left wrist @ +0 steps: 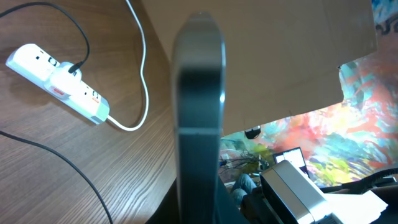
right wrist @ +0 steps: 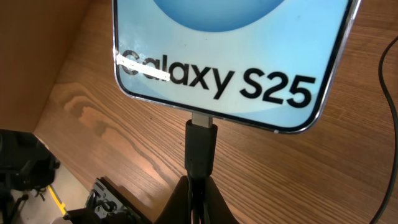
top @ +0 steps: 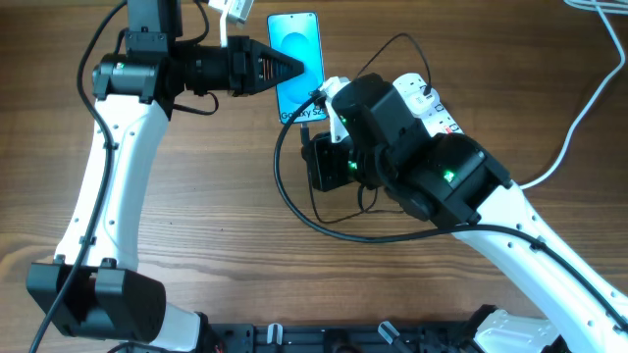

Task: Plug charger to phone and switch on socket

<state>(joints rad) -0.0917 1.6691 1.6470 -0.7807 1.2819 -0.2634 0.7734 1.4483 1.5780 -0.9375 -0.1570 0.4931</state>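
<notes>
Right wrist, like overhead, shows the charger [right wrist: 200, 149] tip meeting the phone [right wrist: 236, 56].

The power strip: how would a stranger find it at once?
On the wooden table, look right of the phone, beside the right arm. The power strip lies there: a white oblong, alone in having red switches and a thick white cord.

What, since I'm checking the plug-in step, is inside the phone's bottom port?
The charger, its tip pinched by the right gripper, meets the phone at its bottom port; a short silver plug section shows. The port's inside is covered, so seating depth cannot be seen.
</notes>
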